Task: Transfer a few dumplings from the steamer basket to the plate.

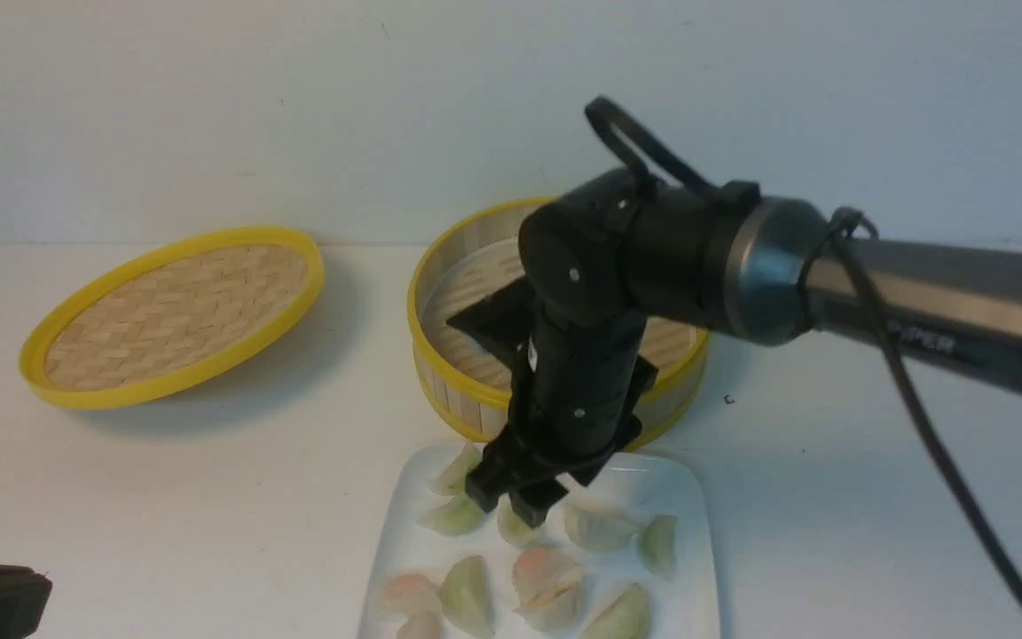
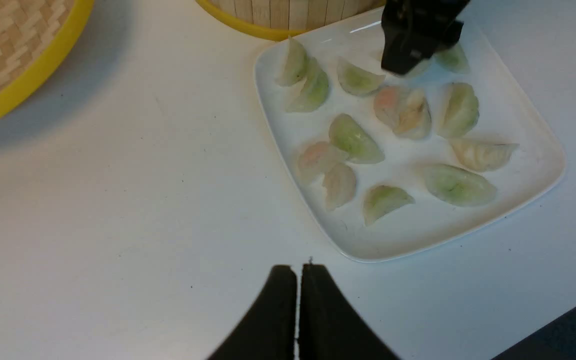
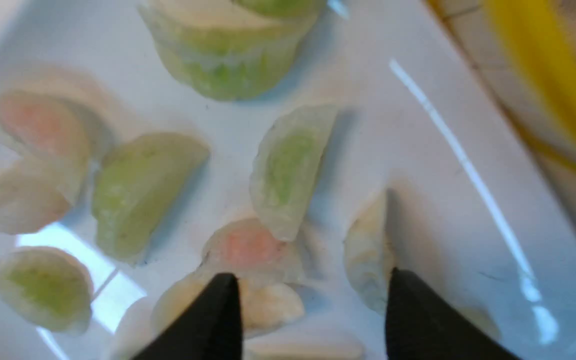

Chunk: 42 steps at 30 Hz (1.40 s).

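The white plate (image 1: 684, 497) (image 2: 513, 110) (image 3: 418, 150) lies in front of the bamboo steamer basket (image 1: 440, 266) (image 2: 288, 15) (image 3: 543, 75). It holds several dumplings: pinkish ones (image 1: 542, 568) (image 2: 390, 100) (image 3: 245, 247) among pale green and whitish ones. My right gripper (image 1: 515, 506) (image 2: 408, 50) (image 3: 313, 295) hangs open just above the plate's far part. A whitish dumpling (image 3: 368, 255) lies on the plate below the fingers, not clasped. My arm hides most of the basket's inside. My left gripper (image 2: 298, 270) is shut and empty, well above the table, away from the plate.
The flat woven yellow-rimmed lid (image 1: 178, 311) (image 2: 13, 60) rests tilted at the back left of the white table. The right arm's cable (image 1: 937, 444) hangs over the right side. A dark table edge (image 2: 568, 330) shows near the left gripper.
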{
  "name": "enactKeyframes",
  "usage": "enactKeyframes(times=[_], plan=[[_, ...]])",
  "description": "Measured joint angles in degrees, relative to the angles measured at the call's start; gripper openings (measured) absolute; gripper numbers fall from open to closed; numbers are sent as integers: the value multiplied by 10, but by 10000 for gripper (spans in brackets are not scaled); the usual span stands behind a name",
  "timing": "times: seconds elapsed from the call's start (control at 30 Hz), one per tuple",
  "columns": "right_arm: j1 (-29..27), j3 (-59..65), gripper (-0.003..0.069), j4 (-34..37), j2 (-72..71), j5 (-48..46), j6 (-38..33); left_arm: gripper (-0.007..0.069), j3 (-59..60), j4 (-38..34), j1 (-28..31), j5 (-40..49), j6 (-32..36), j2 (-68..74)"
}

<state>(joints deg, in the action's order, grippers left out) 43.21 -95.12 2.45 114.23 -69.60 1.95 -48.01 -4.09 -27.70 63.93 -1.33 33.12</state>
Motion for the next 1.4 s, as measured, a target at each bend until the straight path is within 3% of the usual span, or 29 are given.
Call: enactKeyframes(times=[0.1,0.2,0.27,0.73,0.9,1.13,1.27,1.4], plan=[[0,-4,146,-15,-74,-4,11,-6,0,0,0,0,0,0],[0,-5,21,-29,-168,-9,32,-6,0,0,0,0,0,0],[0,-5,2,-34,-213,-12,44,-6,0,0,0,-1,0,0],[0,49,-15,-56,-603,21,57,-6,0,-1,0,-141,0,0],[0,199,-15,-101,-761,98,59,-6,0,-10,0,-198,0,0],[0,446,-15,-156,-1027,284,66,-6,0,-41,0,-252,0,2],[0,540,-15,-224,-1134,359,130,-6,0,-47,0,-263,0,13],[0,573,-15,-273,-1154,391,217,-6,0,-59,0,-269,0,25]])
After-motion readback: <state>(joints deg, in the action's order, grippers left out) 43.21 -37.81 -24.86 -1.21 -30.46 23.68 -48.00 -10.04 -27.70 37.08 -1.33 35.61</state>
